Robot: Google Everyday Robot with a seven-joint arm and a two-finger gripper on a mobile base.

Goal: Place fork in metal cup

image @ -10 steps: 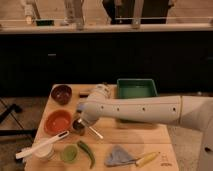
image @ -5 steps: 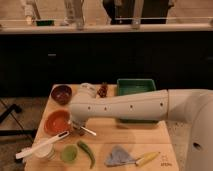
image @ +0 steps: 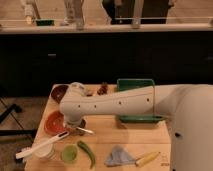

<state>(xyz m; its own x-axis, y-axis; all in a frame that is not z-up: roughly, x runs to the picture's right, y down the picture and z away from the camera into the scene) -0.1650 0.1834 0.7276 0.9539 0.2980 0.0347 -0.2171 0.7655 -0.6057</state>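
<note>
My white arm reaches from the right across the wooden table [image: 130,137]. The gripper [image: 75,126] hangs under the rounded wrist at the left, beside the orange bowl [image: 51,122]. It is shut on the silver fork [image: 86,131], which sticks out to the right, nearly level and low over the table. The metal cup [image: 81,123] shows only as a small dark shape right at the gripper, mostly hidden by it. I cannot tell whether the fork touches the cup.
A dark red bowl [image: 59,92] and a green tray [image: 135,86] stand at the back. In front are a white cup [image: 46,151] with a long white utensil [image: 40,145], a small green cup [image: 69,153], a green pepper [image: 86,153], a grey cloth [image: 119,156] and a yellow-handled knife [image: 148,158].
The wrist and gripper have moved left toward the orange bowl, carrying the fork along. The fork now lies flatter. Nothing else on the table has moved.
</note>
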